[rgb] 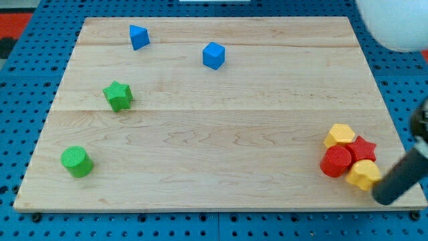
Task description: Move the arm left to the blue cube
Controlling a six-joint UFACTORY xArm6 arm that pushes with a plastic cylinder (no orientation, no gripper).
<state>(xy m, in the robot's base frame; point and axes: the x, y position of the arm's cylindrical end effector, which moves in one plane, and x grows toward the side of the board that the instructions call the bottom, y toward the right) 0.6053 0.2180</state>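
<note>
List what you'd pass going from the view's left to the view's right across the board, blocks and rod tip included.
green cylinder → green star → blue block → blue cube → red cylinder → my tip. The yellow and red blocks bunched around the red cylinder overlap too much to order.

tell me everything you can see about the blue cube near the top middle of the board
The blue cube is a small, solid-looking block in bright matte blue, like plastic. It rests on the wooden board near the view's top, a little left of centre, turned so an edge faces the camera. Nothing touches it: the other blue block lies apart to its left, and my tip is far off at the view's lower right.
</note>
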